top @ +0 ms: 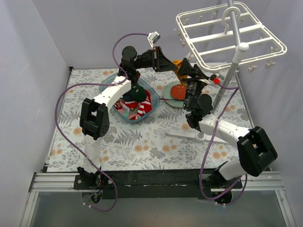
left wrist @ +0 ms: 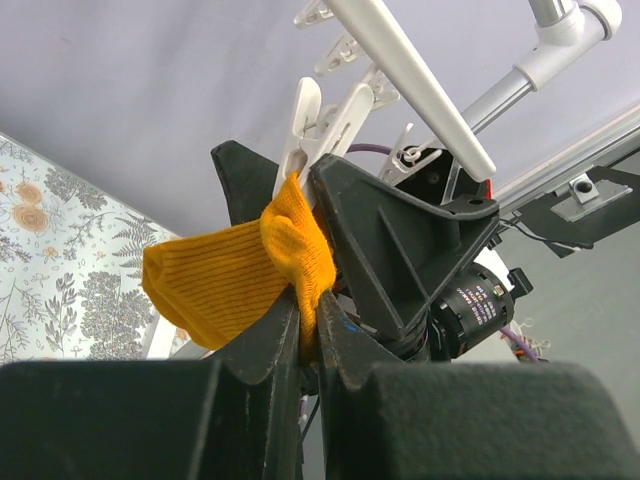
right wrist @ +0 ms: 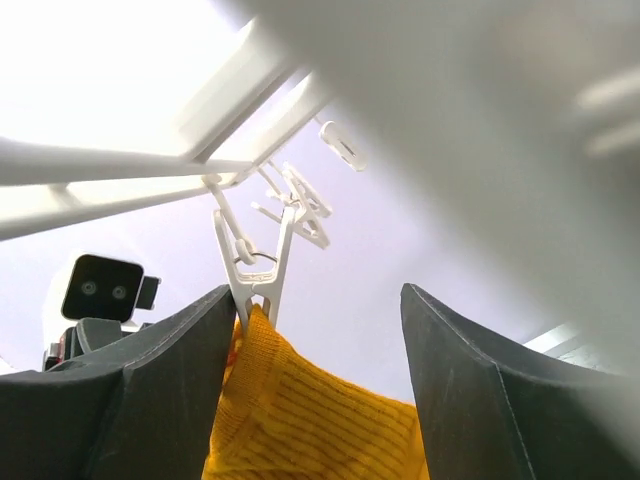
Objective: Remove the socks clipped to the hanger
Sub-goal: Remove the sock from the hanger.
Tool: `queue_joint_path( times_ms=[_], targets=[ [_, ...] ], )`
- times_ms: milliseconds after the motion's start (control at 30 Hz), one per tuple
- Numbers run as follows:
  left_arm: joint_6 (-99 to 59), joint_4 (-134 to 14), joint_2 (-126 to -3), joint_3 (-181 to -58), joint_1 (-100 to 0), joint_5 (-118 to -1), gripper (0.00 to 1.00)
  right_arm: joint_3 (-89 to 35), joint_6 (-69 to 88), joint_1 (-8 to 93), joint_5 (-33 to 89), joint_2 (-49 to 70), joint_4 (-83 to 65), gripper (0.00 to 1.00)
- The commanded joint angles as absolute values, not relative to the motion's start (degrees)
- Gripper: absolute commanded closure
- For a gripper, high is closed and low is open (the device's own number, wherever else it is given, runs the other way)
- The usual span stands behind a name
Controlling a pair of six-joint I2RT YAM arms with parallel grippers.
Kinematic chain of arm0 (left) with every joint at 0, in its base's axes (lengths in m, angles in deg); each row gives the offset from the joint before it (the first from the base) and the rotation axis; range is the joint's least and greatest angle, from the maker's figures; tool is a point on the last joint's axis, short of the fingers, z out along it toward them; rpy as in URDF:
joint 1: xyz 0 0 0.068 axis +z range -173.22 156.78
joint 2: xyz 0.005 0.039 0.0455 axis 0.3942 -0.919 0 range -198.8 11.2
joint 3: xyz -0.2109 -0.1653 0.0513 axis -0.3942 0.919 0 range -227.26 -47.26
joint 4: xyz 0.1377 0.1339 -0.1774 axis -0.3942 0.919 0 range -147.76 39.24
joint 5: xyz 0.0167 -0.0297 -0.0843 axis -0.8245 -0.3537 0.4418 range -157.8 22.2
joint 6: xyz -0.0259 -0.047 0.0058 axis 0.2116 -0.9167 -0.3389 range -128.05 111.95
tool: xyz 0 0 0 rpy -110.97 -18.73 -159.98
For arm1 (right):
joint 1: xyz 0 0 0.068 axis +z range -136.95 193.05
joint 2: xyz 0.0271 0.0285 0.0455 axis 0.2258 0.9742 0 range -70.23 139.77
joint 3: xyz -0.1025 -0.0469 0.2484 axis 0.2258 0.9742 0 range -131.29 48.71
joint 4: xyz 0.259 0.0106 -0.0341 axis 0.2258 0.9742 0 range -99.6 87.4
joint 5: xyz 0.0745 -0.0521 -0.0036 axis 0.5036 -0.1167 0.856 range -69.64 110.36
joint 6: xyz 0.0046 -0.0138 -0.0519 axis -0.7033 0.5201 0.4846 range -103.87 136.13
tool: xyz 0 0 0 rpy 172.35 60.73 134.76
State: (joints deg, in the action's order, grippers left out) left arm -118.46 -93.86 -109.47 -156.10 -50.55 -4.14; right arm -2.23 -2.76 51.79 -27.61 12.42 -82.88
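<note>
A mustard yellow sock hangs from a white clip under the white hanger. My left gripper is shut on the sock's edge just below that clip. My right gripper is open and straddles the same sock; the clip rests against its left finger. In the left wrist view the right gripper's fingers stand on both sides of the clip. From above, both grippers meet below the hanger's left end, left and right, and only a bit of the sock shows.
A blue translucent tub on the flowered table holds several socks. Beside it a red-orange ball sits on a green plate. The hanger's metal stand pole rises at the right. Empty clips dangle from the rack.
</note>
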Motion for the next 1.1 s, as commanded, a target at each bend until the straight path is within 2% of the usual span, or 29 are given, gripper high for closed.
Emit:
queue_joint_path(
  times_ms=[0,333,667,933,1067],
  targets=[
    [-118.7,-95.2,-107.28,-156.24,-50.46,-3.55,1.0,-4.82,-1.01,52.16,-29.56,13.17,-101.61,0.26],
    [-119.05,-95.73,-107.1,-155.98,-50.9,-3.29,1.0,-7.1,2.86,52.34,-30.97,16.95,-110.92,0.3],
    [-118.35,-94.77,-107.02,-156.42,-50.9,-3.29,1.0,-3.07,6.8,54.35,-29.66,13.53,-112.08,0.3],
    [-115.71,-91.34,-106.58,-157.47,-50.9,-3.38,1.0,8.09,11.56,55.59,-28.07,6.32,-111.37,0.22],
    [-113.61,-89.23,-105.44,-156.25,-50.9,-3.47,1.0,11.96,15.69,55.5,-19.4,6.14,-115.41,0.16]
  ],
)
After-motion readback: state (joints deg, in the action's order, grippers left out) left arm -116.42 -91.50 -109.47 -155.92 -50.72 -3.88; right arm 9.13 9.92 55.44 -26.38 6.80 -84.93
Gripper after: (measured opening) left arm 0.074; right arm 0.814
